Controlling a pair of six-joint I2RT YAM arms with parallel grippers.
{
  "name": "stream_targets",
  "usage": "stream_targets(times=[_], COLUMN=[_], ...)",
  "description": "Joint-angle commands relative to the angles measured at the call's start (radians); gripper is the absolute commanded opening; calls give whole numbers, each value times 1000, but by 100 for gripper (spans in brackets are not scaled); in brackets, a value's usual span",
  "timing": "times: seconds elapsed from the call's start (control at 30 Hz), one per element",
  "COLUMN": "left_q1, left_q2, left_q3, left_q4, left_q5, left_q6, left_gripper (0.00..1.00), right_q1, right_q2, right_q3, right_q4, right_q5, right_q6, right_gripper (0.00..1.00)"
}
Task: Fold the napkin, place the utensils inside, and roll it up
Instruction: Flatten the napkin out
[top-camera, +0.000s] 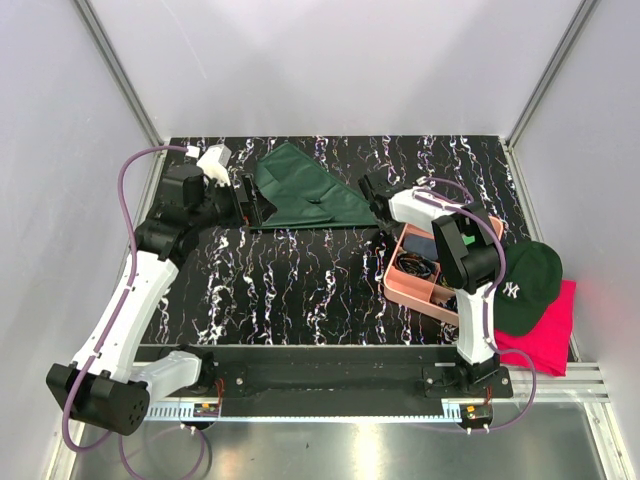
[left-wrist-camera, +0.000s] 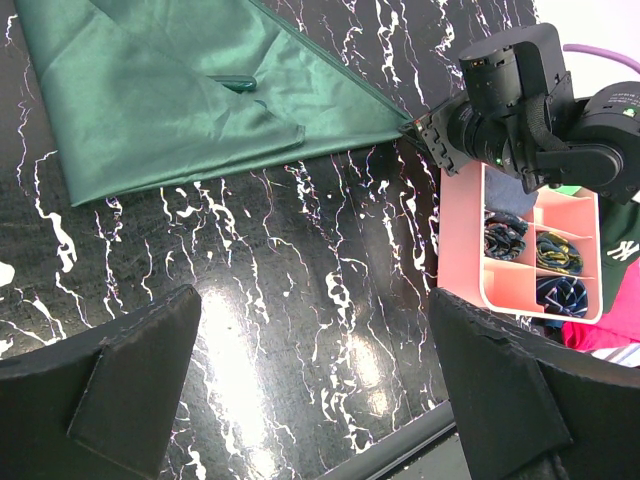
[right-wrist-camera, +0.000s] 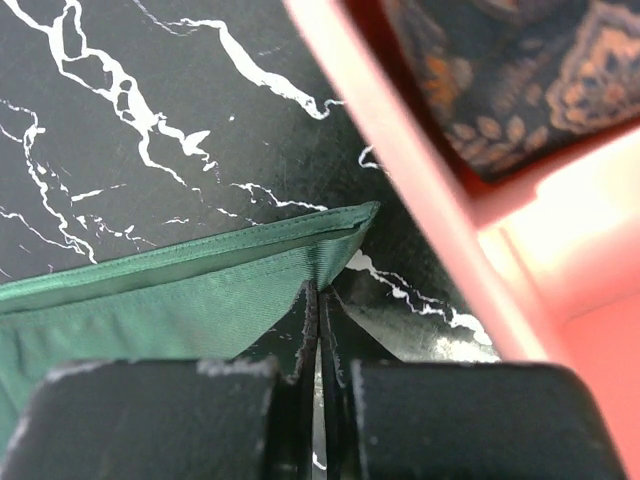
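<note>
1. right gripper (right-wrist-camera: 318, 300) pinches shut on the napkin (top-camera: 305, 195) corner nearest the pink tray (left-wrist-camera: 462, 230).
2. left gripper (left-wrist-camera: 315, 370) hangs wide open, left of the tray.
3. napkin lies folded left of the tray, a likely utensil (left-wrist-camera: 232, 83) tucked in; rolling appears not yet begun.

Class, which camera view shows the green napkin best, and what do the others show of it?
Top external: the napkin lies almost wholly in view. Left wrist shows most of it, cropped at the frame's edges. Right wrist shows only one corner, pinched in the right fingers.
</note>
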Motion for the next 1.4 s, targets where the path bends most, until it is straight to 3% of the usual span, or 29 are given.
stream_targets(times=[0.0,0.13,0.3,0.43,0.7,0.97,1.37], left_q1=[11,18,26,34,54,86,107], left_q2=[-21,-14,-7,4,19,35,44], left_q3=[-8,-10,-11,-16,-24,-37,-50], left_q4=[55,55,55,58,67,90,107], left_q5=[19,20,20,22,45,98,120], left_q6=[-5,-5,-9,-13,-26,-49,-60], left_gripper=[99,99,99,99,99,99,99], right_q1=[29,81,164,206,244,275,321], right_q2=[-15,-15,-45,-41,76,149,246], right_q3=[18,76,49,61,251,320,407], right_q4=[57,129,443,635,660,709,737], right_q5=[86,67,-28,-120,-263,-426,-527], right_q6=[-145,-283,-519,-564,-644,-682,-687], right_gripper=[0,0,0,0,0,0,0])
